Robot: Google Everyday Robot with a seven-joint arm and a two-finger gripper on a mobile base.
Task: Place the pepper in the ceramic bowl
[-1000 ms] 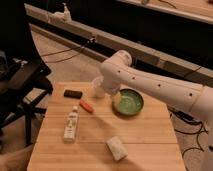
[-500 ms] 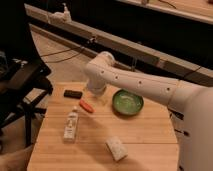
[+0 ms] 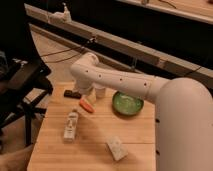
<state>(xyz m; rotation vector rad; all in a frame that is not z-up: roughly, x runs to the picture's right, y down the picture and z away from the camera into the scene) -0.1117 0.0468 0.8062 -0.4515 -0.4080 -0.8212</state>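
The small orange-red pepper (image 3: 86,105) lies on the wooden table (image 3: 95,150), left of centre. The glossy green ceramic bowl (image 3: 127,103) sits to its right, near the table's back right, with nothing in it. My white arm reaches in from the right and bends down over the table's back edge. My gripper (image 3: 90,93) hangs just behind and above the pepper, open and holding nothing. The arm hides part of it.
A flat black rectangular object (image 3: 72,93) lies at the back left, beside the gripper. A small bottle (image 3: 71,125) lies on its side left of centre. A white block (image 3: 116,148) sits near the front. A dark chair (image 3: 20,85) stands left of the table.
The arm has swung left, from over the bowl to over the pepper, and the gripper has come down a little, still well above the pepper. The things on the table lie as before.
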